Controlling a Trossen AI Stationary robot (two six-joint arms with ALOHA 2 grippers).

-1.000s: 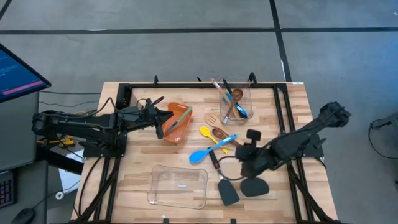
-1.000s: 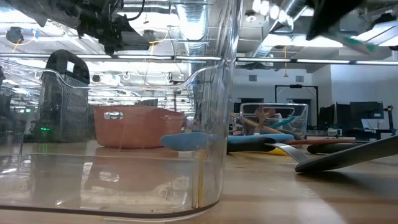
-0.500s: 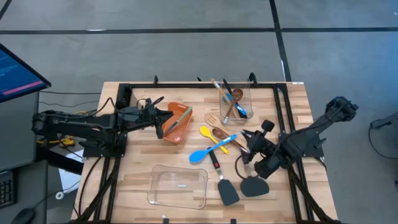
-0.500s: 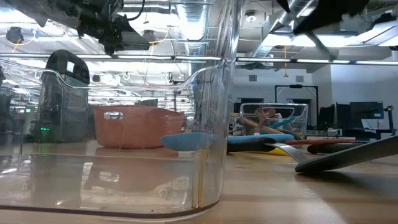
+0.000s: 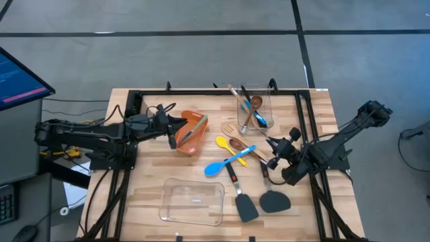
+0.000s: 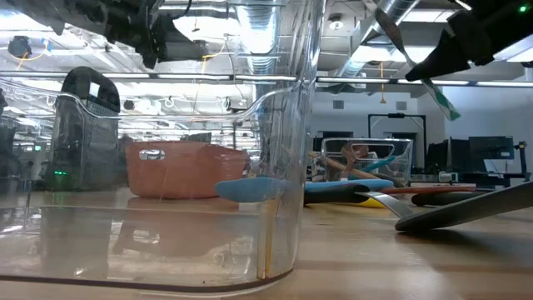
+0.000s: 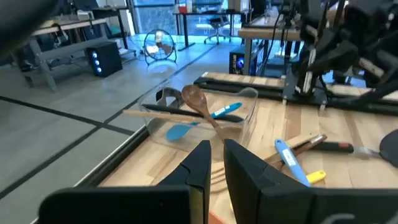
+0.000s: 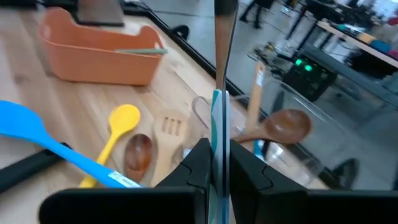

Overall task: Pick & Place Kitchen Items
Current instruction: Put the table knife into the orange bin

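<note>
The right jaws are closed on a slim tool with a thin metal shaft and a teal band, held above the tabletop near the clear tub of spoons. The left jaws are closed and empty beside the orange bin. Blue and yellow spoons and two black spatulas lie between.
</note>
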